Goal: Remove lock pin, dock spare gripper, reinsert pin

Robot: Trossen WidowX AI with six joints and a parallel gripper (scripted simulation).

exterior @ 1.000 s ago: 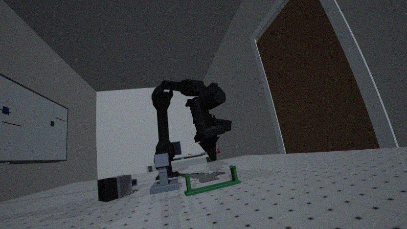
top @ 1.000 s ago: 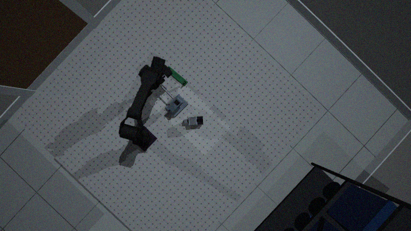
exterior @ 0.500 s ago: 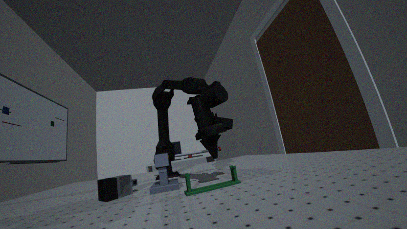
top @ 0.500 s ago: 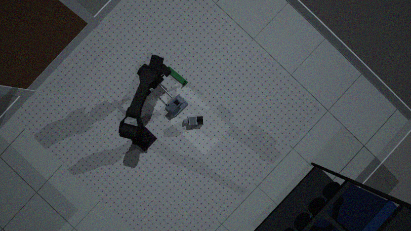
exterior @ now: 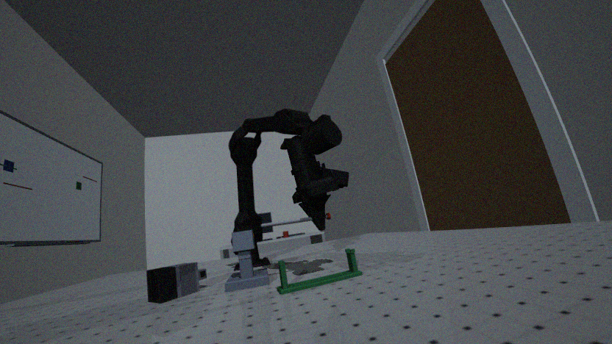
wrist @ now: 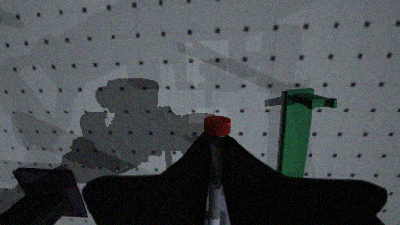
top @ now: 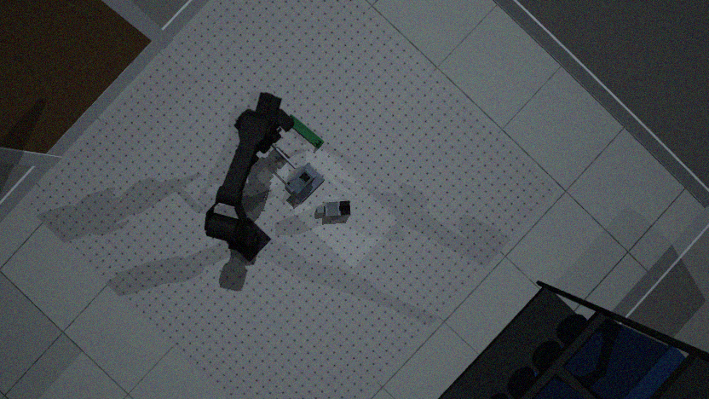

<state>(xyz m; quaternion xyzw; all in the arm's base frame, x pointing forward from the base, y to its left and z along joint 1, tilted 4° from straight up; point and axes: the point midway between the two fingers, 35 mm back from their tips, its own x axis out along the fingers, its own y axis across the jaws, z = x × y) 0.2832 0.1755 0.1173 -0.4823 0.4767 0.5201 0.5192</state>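
My gripper [top: 272, 142] [exterior: 320, 220] [wrist: 212, 134] is shut on the lock pin [top: 285, 156] [exterior: 284, 222] [wrist: 217, 126], near its red head. The pin's grey shaft is held roughly level and points towards the mount [top: 314, 182] [exterior: 243, 240]. In the exterior view its far end shows above and right of the mount's socket head, out of the socket. The mount's socket opening faces up. The spare gripper [top: 335, 209] [exterior: 187, 278], a grey block with a black end, lies beside the mount, apart from it.
A green rack [top: 306, 131] [exterior: 321, 280] [wrist: 296, 139] with two upright posts stands beside the mount, near my gripper. The perforated work surface [top: 396, 148] [exterior: 427, 295] lies beneath everything. A dark cart with blue panels [top: 609, 355] is far off at the lower right.
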